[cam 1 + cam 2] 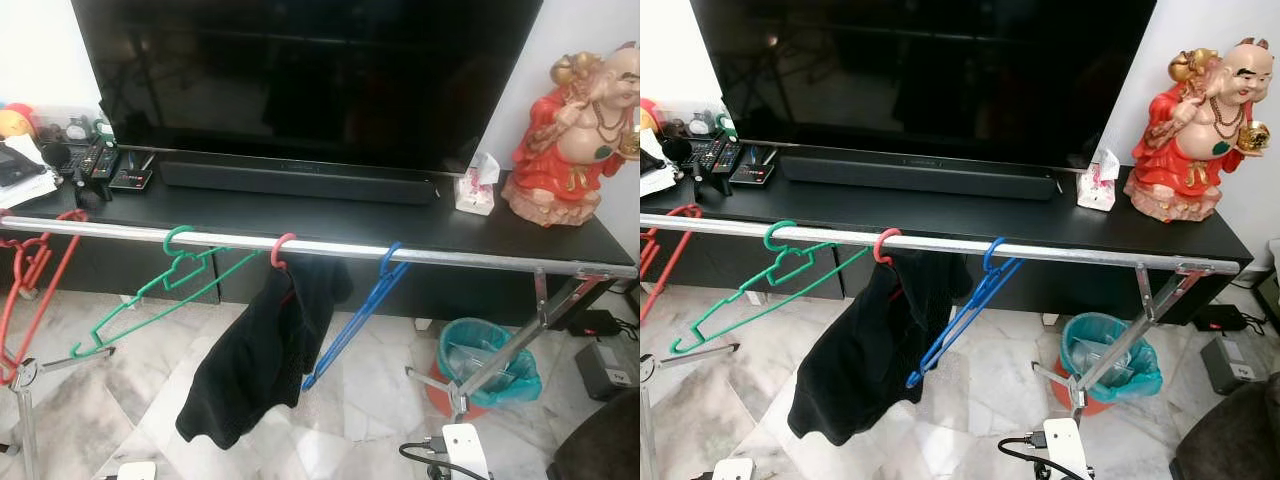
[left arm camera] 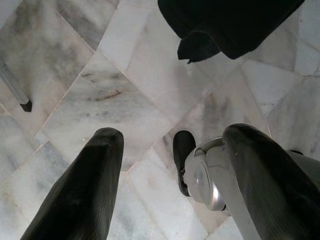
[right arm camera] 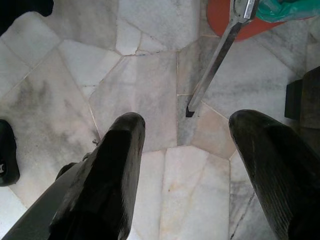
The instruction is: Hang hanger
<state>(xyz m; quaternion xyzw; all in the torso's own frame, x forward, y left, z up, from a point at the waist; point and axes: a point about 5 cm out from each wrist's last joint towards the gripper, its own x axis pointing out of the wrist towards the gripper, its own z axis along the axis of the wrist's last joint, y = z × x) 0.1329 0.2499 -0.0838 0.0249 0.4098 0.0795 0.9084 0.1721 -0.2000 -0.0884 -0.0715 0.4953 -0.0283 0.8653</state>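
- Metal rail [image 1: 420, 255] crosses before a far TV stand, so green hanger [image 1: 160, 290], red hanger [image 1: 283, 250] with black garment [image 1: 260, 360], blue hanger [image 1: 360, 310] hook over it
- Left gripper [image 2: 170, 165] and right gripper [image 3: 185, 150] hang idle over marble floor [image 3: 145, 95], fingers wide, empty

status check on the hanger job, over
Left gripper and right gripper open, pointing at floor. Green, pink, blue hangers on rail.

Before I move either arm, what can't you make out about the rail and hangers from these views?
- Red hangers: cut off by the left edge in the left eye view; their count is unclear.
- Pink hanger: its body is hidden under the black garment.
- Rail: the right end joint runs to the picture edge.
- Left pincer and right pincer: open, over floor.
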